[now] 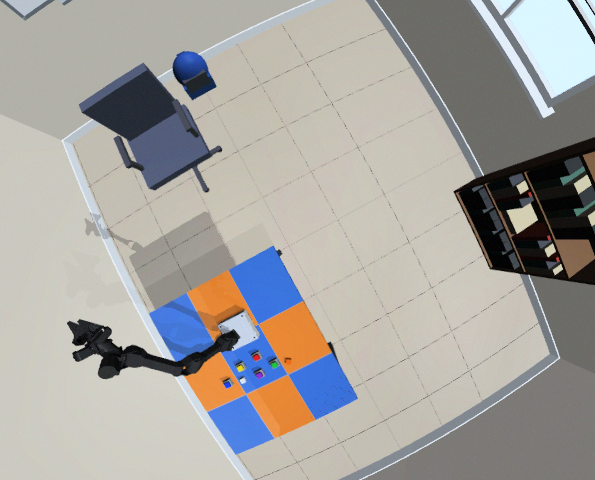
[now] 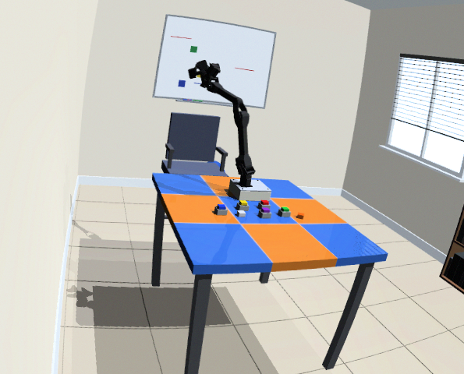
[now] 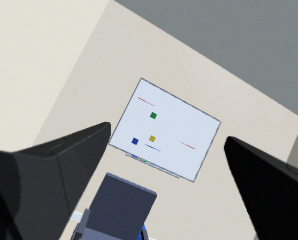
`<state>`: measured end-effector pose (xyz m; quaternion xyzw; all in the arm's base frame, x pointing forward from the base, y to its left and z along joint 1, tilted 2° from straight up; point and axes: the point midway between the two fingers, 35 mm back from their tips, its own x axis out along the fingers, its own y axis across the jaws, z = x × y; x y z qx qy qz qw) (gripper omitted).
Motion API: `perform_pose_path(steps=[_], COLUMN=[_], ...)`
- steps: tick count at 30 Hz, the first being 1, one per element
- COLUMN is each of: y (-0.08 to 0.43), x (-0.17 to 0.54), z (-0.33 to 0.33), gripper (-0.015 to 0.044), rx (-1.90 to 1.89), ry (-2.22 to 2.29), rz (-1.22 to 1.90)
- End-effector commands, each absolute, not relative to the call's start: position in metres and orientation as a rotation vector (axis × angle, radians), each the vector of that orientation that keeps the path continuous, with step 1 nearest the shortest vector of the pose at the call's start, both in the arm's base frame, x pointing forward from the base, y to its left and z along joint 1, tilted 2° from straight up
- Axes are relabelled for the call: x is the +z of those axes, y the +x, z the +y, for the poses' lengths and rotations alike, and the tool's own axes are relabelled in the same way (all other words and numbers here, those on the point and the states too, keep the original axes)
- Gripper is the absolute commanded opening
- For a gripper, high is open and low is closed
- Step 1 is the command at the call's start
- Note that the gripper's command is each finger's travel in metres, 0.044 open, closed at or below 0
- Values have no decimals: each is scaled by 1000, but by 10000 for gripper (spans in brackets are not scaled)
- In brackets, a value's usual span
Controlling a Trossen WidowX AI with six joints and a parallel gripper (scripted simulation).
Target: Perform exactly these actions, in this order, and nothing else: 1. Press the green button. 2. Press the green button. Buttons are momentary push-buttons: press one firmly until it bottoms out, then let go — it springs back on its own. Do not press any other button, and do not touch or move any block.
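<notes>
The green button (image 1: 274, 363) (image 2: 285, 209) sits in a small grey housing on the table, beside the purple button and near a small orange block. Its cap stands above the housing. My gripper (image 1: 72, 339) (image 2: 202, 72) (image 3: 167, 134) is open, with nothing between its fingers. It is raised high and far from the buttons, out past the table's edge, and faces the wall with the whiteboard. The green button is not in the wrist view.
Also on the table (image 1: 300, 335) (image 2: 288, 245) are the red button (image 1: 256, 356) (image 2: 264, 202), yellow button (image 1: 240, 366) (image 2: 242, 202), purple button (image 1: 259, 373) (image 2: 265, 209), blue button (image 1: 227, 383) (image 2: 221, 206), white block (image 1: 243, 380) (image 2: 241, 213) and orange block (image 1: 288, 361) (image 2: 300, 215). The arm's base box (image 1: 244, 326) (image 2: 253, 194) stands behind them.
</notes>
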<state>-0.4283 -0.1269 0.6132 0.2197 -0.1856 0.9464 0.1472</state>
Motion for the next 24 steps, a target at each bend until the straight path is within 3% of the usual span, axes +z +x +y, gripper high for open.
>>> perform_pose_path(steps=[1,12,24], y=[-428,-361,-215], x=[612,554,487], z=[-131,-313,-446], gripper=[400,400,400], rx=[2735,3296,3832], ry=[632,586,435], rz=[-533,-530,-609])
